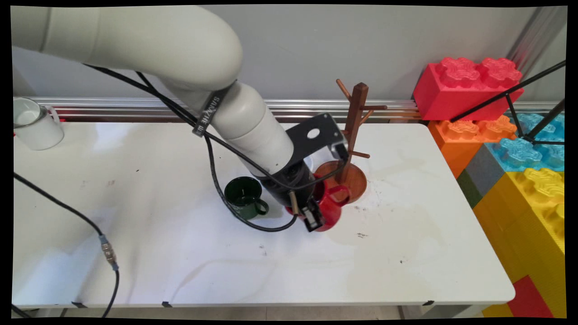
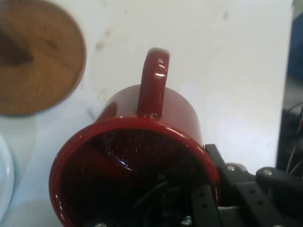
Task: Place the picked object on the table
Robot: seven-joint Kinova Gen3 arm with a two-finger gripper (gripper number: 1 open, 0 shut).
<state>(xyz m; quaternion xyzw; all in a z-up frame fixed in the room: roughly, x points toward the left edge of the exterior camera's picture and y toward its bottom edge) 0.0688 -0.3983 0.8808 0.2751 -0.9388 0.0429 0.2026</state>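
Your jaws [image 1: 313, 220] sit low over the middle of the white surface [image 1: 406, 253], closed on the rim of the red mug [image 1: 332, 212]; in the hand view the mug [image 2: 142, 161] fills the lower half of the picture, one finger [image 2: 203, 208] inside the mouth and the other linkage outside the wall at about 4 o'clock, so the grip is narrow, pinching the wall; the mug's handle [image 2: 154, 82] points up toward 12 o'clock in that view, and in the main view the handle juts toward 1 o'clock, next to the wooden base; whether the mug rests on the surface or is just lifted, you cannot tell.

At 1 o'clock from the mug stands the wooden mug tree [image 1: 354, 117], its round base [image 1: 354, 180] just beside the mug; in the hand view that base [image 2: 42, 56] shows at 10 o'clock, apart from the mug by a strip of white surface; a white curved rim [image 2: 4, 175] shows at the hand view's left edge.

At 9 o'clock from the jaws stands a dark green mug [image 1: 244, 196], upright, handle toward 4 o'clock, a black cable [image 1: 212, 167] looping round it; a white mug [image 1: 34, 124] stands well apart at the far left corner; big toy blocks [image 1: 510, 135], red, orange, blue and yellow, are stacked beyond the right end.
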